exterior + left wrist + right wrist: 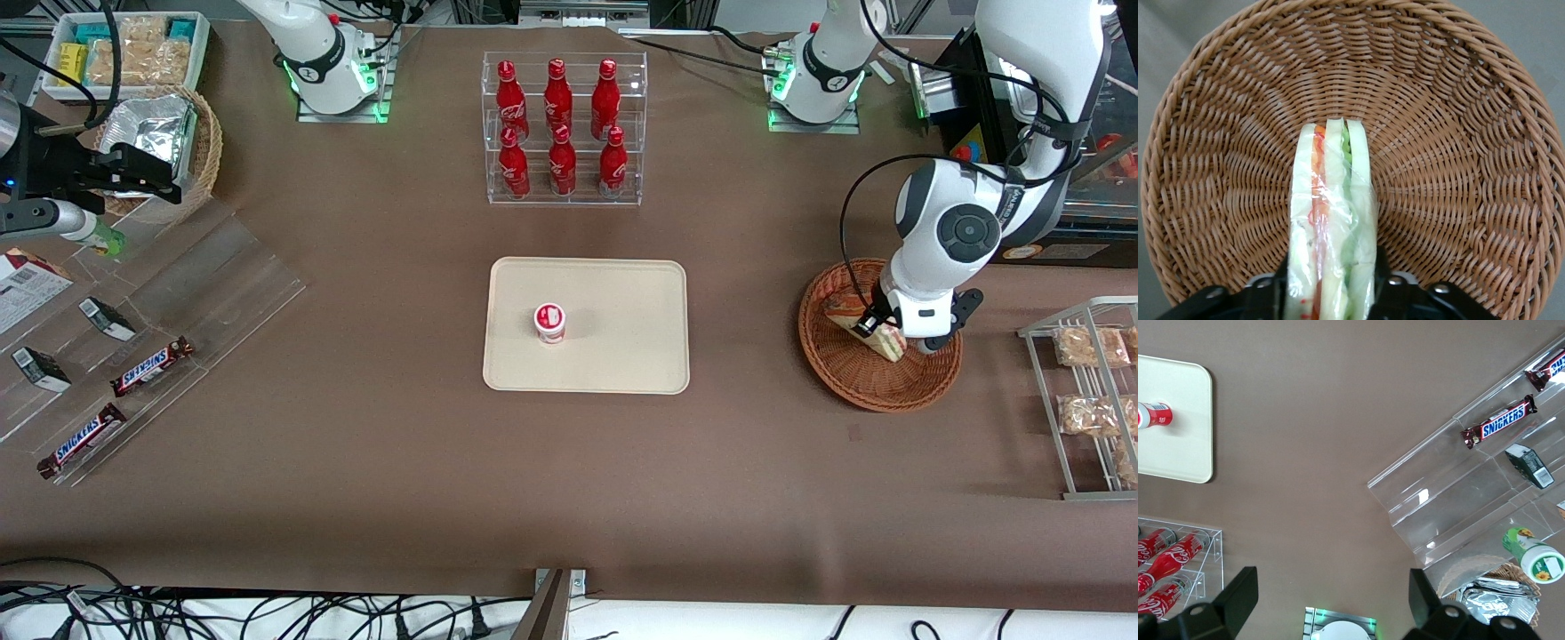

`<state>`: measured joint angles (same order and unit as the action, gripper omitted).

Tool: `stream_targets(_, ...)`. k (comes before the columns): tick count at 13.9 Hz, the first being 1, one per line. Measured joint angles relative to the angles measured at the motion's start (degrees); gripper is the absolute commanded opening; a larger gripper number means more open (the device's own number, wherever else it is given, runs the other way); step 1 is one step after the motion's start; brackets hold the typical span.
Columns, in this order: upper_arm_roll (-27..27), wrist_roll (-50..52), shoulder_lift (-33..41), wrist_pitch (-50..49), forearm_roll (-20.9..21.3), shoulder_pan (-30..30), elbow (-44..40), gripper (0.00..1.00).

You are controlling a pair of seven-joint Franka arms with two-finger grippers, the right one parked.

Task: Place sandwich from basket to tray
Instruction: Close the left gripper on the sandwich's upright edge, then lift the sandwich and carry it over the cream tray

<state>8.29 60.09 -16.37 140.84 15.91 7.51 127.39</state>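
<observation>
The sandwich, a plastic-wrapped wedge with pale bread and green and orange-red filling, sits tilted inside the round reddish-brown wicker basket toward the working arm's end of the table. My left gripper is down in the basket and shut on the sandwich. In the left wrist view the sandwich stands edge-on between the two black fingers, which press its sides, with the basket's woven floor around it. The cream tray lies flat at the table's middle.
A small red-and-white cup stands on the tray. A clear rack of red cola bottles stands farther from the camera. A wire rack with snack bags is beside the basket. An acrylic shelf with Snickers bars lies toward the parked arm's end.
</observation>
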Motion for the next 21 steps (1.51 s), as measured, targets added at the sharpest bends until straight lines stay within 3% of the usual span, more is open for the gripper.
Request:
stream_targets(4,0.01,-1.13,0.69,-1.23,0.0,0.02,-0.92,0.0)
stream_targets(6,0.06,-4.34,1.72,-6.41,-0.91,0.03,-4.1,0.0)
stream_targets(10,0.21,-19.1,3.39,-24.3,-9.44,0.03,-16.86,0.0)
stream_targets(13,0.91,-27.43,3.62,-33.33,-12.11,-0.22,-25.45,0.0)
stream_targets(18,8.74,-41.36,3.63,-38.1,-12.68,-0.51,-30.57,0.0)
stream_targets(21,15.65,-44.12,3.69,-38.53,-12.87,-0.64,-31.9,0.0)
